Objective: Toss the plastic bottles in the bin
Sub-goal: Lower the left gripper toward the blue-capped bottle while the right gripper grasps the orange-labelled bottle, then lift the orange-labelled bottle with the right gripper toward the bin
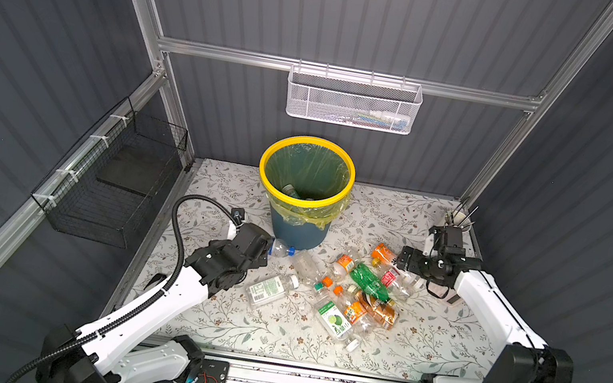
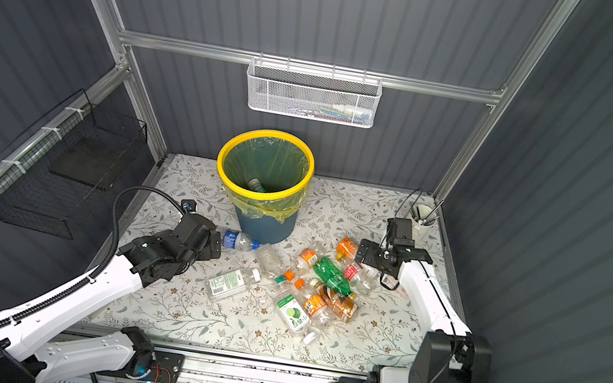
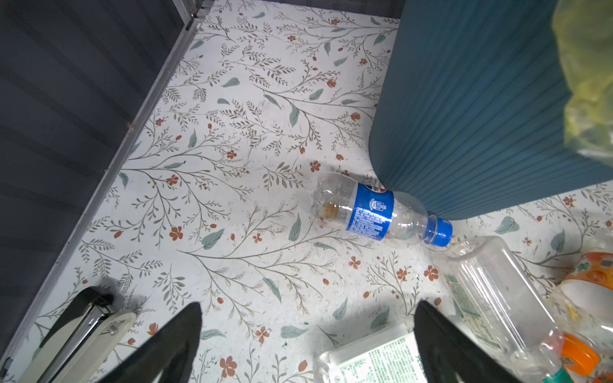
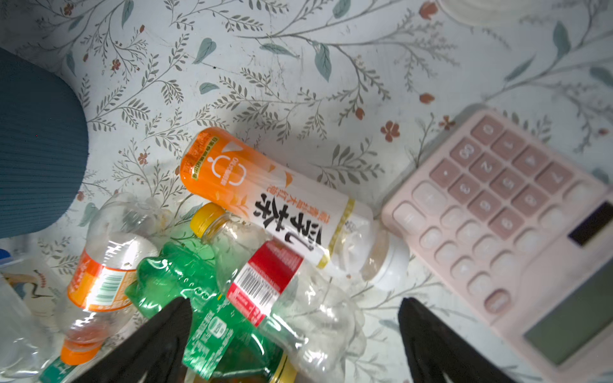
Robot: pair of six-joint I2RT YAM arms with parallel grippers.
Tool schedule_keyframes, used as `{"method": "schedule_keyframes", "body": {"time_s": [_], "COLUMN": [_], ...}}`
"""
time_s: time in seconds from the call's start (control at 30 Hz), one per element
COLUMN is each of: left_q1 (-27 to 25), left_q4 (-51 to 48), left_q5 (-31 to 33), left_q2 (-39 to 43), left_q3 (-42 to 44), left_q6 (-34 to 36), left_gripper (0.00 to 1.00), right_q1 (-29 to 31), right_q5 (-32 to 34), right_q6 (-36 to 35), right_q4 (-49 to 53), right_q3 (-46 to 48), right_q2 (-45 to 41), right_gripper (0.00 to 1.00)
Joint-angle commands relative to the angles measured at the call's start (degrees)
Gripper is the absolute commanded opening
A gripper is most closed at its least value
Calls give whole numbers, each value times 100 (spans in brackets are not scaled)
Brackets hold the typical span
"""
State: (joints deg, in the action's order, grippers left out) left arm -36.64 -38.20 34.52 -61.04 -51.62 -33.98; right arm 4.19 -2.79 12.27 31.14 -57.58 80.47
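A table (image 1: 418, 346) covered in a floral cloth is seen from above inside a grey booth. At the far left, a black wire basket (image 1: 117, 178) is fixed to the side rail. The left gripper (image 3: 308, 308) is held low over the cloth with its jaws spread wide and nothing clasped; a white-labelled bottle (image 3: 374, 361) lies partly beneath it. Ahead of it, a blue-labelled bottle (image 3: 374, 212) with a blue cap is laid on its side, just beside the foot of the bin (image 1: 298, 233). The bin, dark blue with a yellow rim and a yellow-green liner, is stood at the back centre, and one discarded bottle (image 1: 290, 190) is seen inside. To its right, the other plastic bottles (image 1: 334, 319) are heaped on the cloth, among them a green bottle (image 4: 172, 275) and an orange-labelled bottle (image 4: 265, 195). The right gripper (image 4: 297, 308) is held above the heap's right end, jaws wide apart, nothing gripped. A pink calculator (image 4: 517, 212) is laid just beside the heap. A white cup (image 1: 458, 220) of utensils is stood in the far right corner.
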Motion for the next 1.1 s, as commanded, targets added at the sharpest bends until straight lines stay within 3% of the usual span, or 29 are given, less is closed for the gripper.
{"method": "schedule_keyframes", "body": {"time_s": [0.0,0.37,0.6,1.07], "left_q1": [52,53,61,74], "left_q4": [57,54,7,-88], "left_q5": [-157,-222,-183,-128], "left_q2": [69,-170,-175,-119], "left_q3": [99,19,64,195], "left_q6": [-123,5,-23,-161], "left_gripper": [99,99,100,99], "right_q1": [35,152,170,129], "right_q5": [60,277,292,-338], "right_q6": [-1122,-1923,-1988,-1730], "right_q4": [435,692,812,940], "right_q3": [-279,-1061,-1492,-2051], "right_q2": [391,1656,2220,2965], "right_gripper": [99,95,88,70]}}
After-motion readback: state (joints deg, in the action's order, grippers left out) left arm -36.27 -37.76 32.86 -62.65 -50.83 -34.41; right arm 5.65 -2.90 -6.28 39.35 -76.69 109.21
